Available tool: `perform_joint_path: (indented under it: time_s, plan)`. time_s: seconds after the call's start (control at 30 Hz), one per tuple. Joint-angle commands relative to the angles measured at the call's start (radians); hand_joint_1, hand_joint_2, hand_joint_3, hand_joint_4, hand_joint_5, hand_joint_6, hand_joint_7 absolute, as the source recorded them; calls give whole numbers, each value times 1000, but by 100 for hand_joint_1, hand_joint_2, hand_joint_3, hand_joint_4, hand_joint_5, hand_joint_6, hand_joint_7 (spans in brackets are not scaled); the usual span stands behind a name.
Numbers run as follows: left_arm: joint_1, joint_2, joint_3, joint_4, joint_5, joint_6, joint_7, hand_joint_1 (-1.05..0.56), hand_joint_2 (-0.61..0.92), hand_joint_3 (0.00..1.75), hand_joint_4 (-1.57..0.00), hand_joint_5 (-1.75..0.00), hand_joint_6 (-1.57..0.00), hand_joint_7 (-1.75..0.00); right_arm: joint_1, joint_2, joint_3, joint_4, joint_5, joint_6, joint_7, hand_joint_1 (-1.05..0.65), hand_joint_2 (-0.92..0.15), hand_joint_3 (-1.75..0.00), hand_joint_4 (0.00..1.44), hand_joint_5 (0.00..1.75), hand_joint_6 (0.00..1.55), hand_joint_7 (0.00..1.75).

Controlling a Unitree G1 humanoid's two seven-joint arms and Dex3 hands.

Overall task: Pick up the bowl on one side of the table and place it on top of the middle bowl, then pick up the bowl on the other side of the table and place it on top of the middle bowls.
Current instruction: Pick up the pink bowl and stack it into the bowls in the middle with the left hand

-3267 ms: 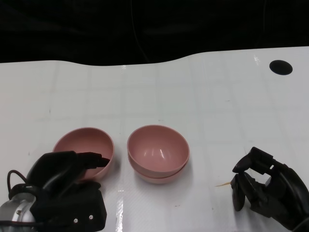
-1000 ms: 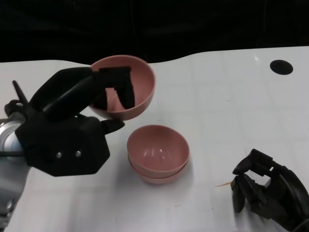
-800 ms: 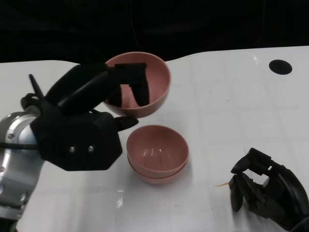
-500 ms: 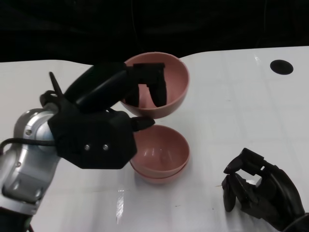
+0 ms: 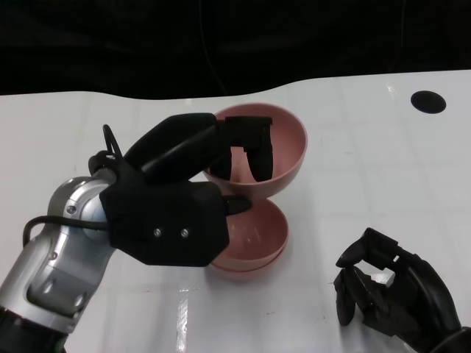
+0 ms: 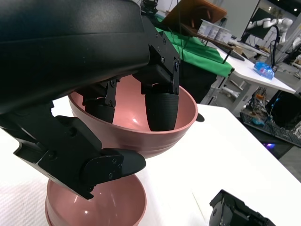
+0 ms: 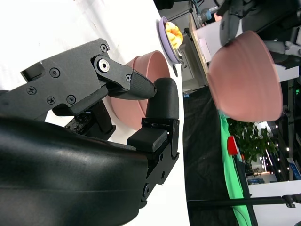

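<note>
My left hand (image 5: 184, 198) grips a pink bowl (image 5: 283, 158) by its rim, fingers inside and thumb under the outer wall. The bowl hangs tilted just above the middle stack of two pink bowls (image 5: 254, 243), a little to its far right. In the left wrist view the held bowl (image 6: 141, 136) hovers over the stack (image 6: 94, 207) with a small gap. My right hand (image 5: 386, 290) is held above the table at the lower right, fingers loosely curled and apart, holding nothing. The right wrist view shows the held bowl (image 7: 244, 77) in the air beyond the stack (image 7: 136, 89).
The white table (image 5: 368, 169) ends in a wavy far edge against a dark background. A black round hole (image 5: 427, 101) lies at the far right. My right hand (image 6: 235, 214) is a short way to the right of the stack.
My left hand lifted the bowl off the table's left side and carried it rightward until it hangs over the middle stack. My right hand shifted slightly left.
</note>
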Motion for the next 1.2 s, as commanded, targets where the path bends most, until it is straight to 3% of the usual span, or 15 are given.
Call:
perform_joint_path:
  time_s: [0.03, 0.6, 0.83, 1.2]
  plan:
    - [23, 5, -5, 27, 6, -14, 4, -5, 56, 104, -75, -175, -54, -175, 10, -13, -4, -17, -4, 5, -9, -17, -73, -78, 88, 175, 76, 149]
    - [57, -13, -13, 206, 27, -107, 46, -4, 59, 101, -72, -175, -51, -175, 18, -20, -4, -26, -14, 2, -12, -19, -72, -78, 89, 175, 76, 150]
    - [61, -24, -24, 238, 53, -135, 67, -5, 58, 108, -75, -175, -54, -175, 19, -15, -6, -27, -9, 7, -10, -17, -73, -78, 89, 175, 76, 150]
    - [53, -40, -48, 250, 81, -134, 63, -5, 69, 86, -72, -175, -52, -175, 18, -16, -5, -30, -8, 20, -18, -17, -72, -79, 90, 175, 77, 149]
